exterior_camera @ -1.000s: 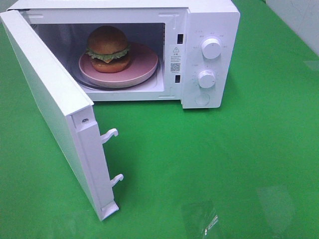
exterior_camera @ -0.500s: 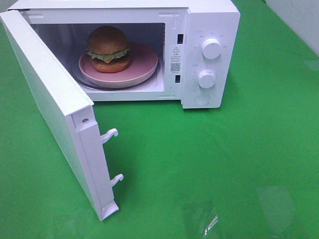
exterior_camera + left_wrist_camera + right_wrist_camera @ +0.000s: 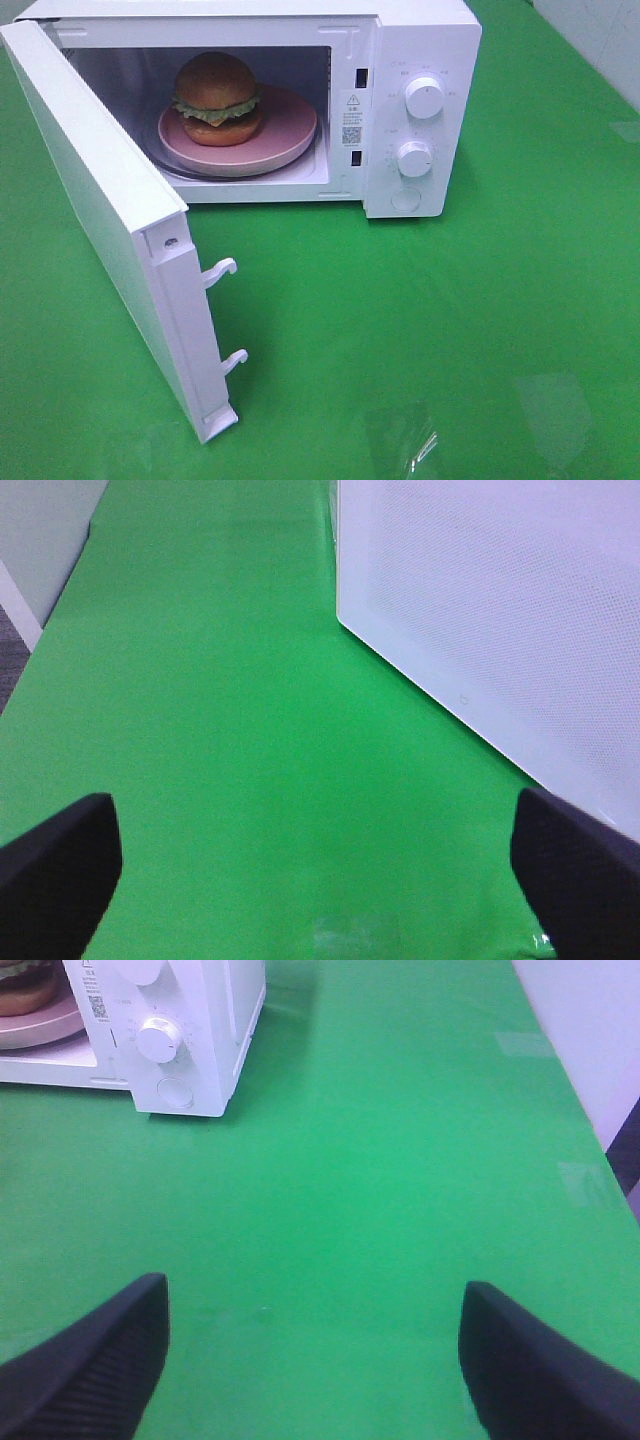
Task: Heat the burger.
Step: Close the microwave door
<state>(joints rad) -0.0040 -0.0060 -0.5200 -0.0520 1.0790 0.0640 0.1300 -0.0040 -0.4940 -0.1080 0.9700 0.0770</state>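
The burger (image 3: 217,97), golden-brown bun over green lettuce, sits on a pink plate (image 3: 290,128) inside the open white microwave (image 3: 420,40); a sliver of burger (image 3: 22,990) and plate (image 3: 45,1026) shows in the right wrist view. The microwave door (image 3: 110,215) hangs wide open toward the front left. Neither gripper appears in the high view. My left gripper (image 3: 318,855) is open over bare green cloth, beside the door's outer face (image 3: 500,610). My right gripper (image 3: 313,1355) is open and empty, well away from the microwave's control panel (image 3: 165,1040).
Two white knobs (image 3: 424,97) and a round button (image 3: 406,200) sit on the microwave's right panel. Two latch hooks (image 3: 220,270) stick out of the door's edge. The green tabletop (image 3: 480,330) ends at a right edge (image 3: 575,1110). Clear tape patches (image 3: 400,440) lie near the front.
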